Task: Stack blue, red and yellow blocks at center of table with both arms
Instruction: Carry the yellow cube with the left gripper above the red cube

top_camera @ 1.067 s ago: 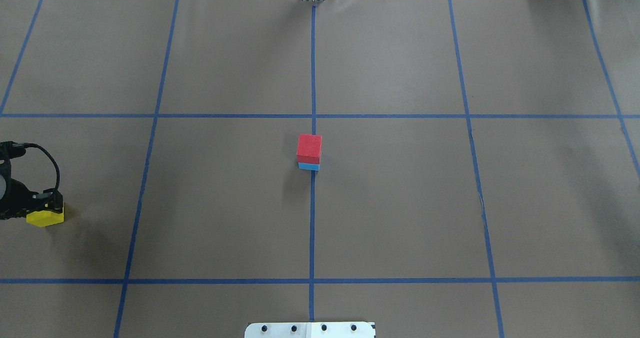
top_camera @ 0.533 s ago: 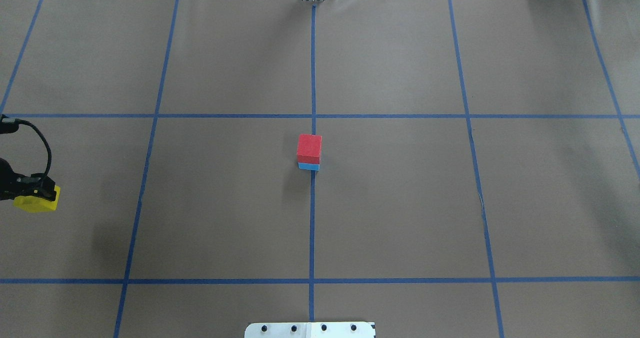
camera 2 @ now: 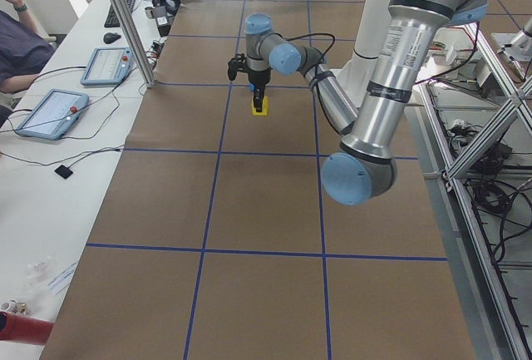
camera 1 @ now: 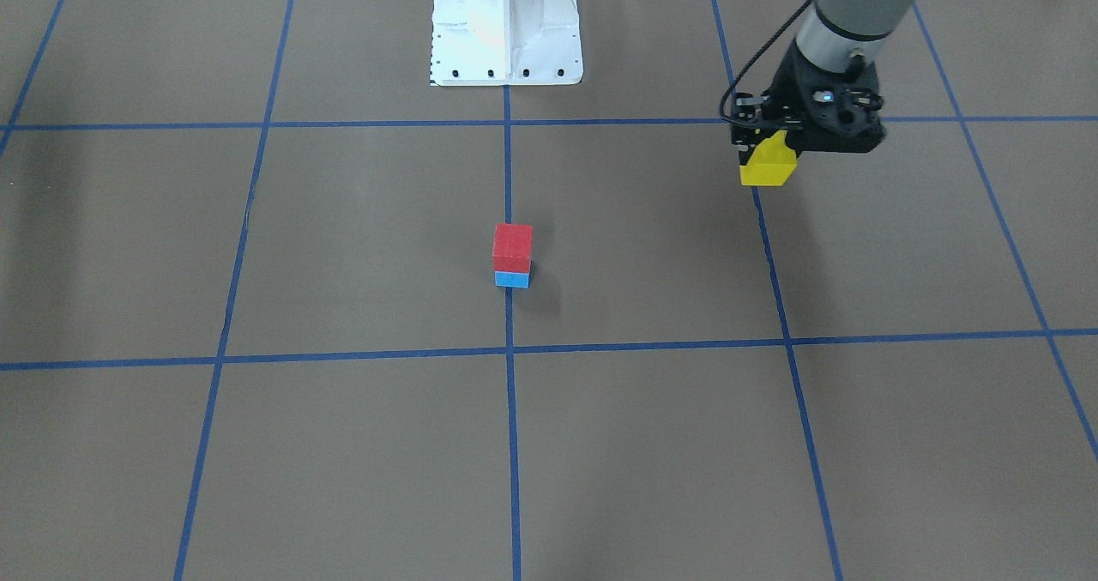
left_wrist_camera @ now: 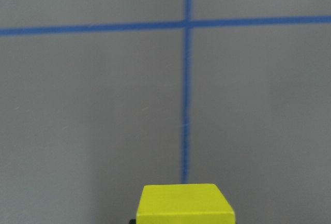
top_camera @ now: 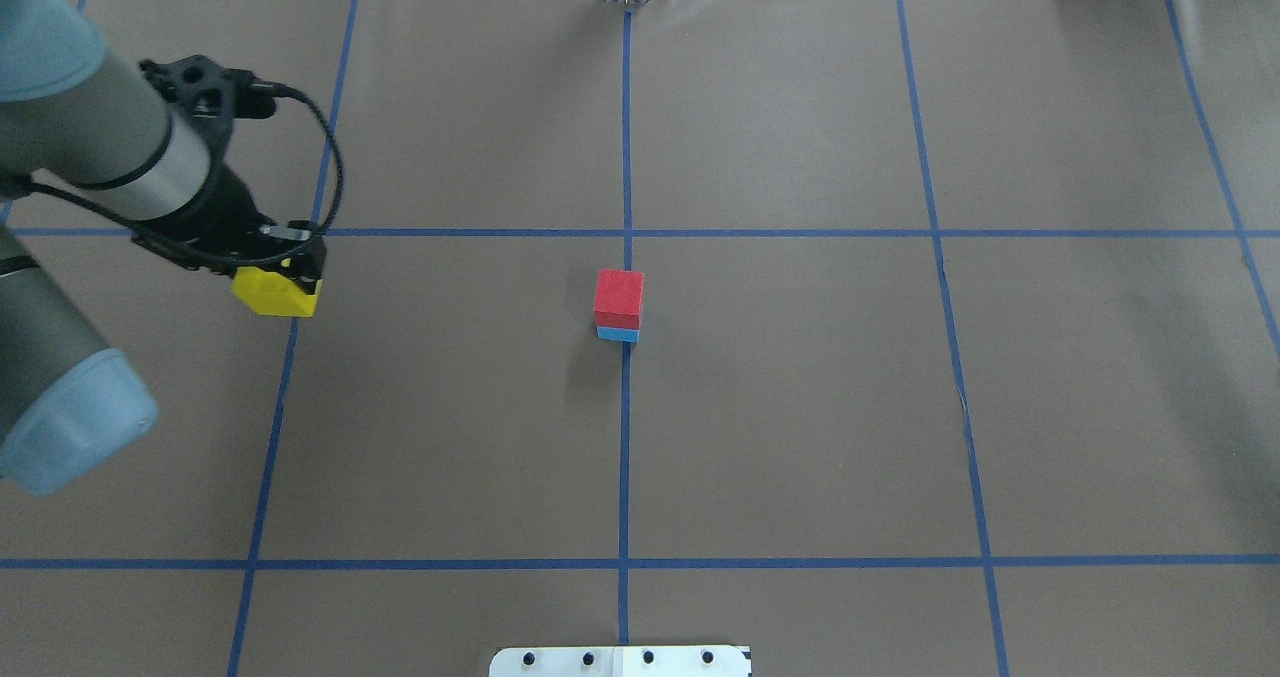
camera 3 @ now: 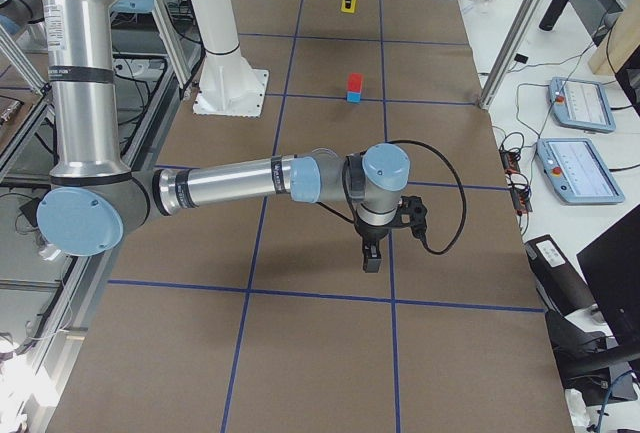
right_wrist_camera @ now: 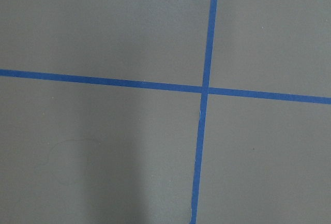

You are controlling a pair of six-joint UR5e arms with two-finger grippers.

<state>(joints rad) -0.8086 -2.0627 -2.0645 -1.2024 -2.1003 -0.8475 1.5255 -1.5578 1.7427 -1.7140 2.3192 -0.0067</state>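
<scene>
A red block (top_camera: 619, 297) sits on a blue block (top_camera: 617, 334) at the table's centre, on the middle tape line; the pair also shows in the front view, red block (camera 1: 512, 246) on blue block (camera 1: 511, 280). My left gripper (top_camera: 282, 279) is shut on a yellow block (top_camera: 275, 294) and holds it above the table, well left of the stack. The yellow block also shows in the front view (camera 1: 768, 166) and the left wrist view (left_wrist_camera: 186, 203). My right gripper (camera 3: 372, 261) shows only in the exterior right view, low over bare table far from the stack; I cannot tell whether it is open or shut.
The table is brown paper with a blue tape grid (top_camera: 626, 157). The robot's white base plate (camera 1: 506, 23) stands at the robot's side. Side tables with tablets (camera 3: 570, 103) and frame posts (camera 3: 515, 33) flank the table ends.
My left arm has risen and swung from the table's left edge toward the centre, carrying the yellow block. The red-on-blue stack has not moved.
</scene>
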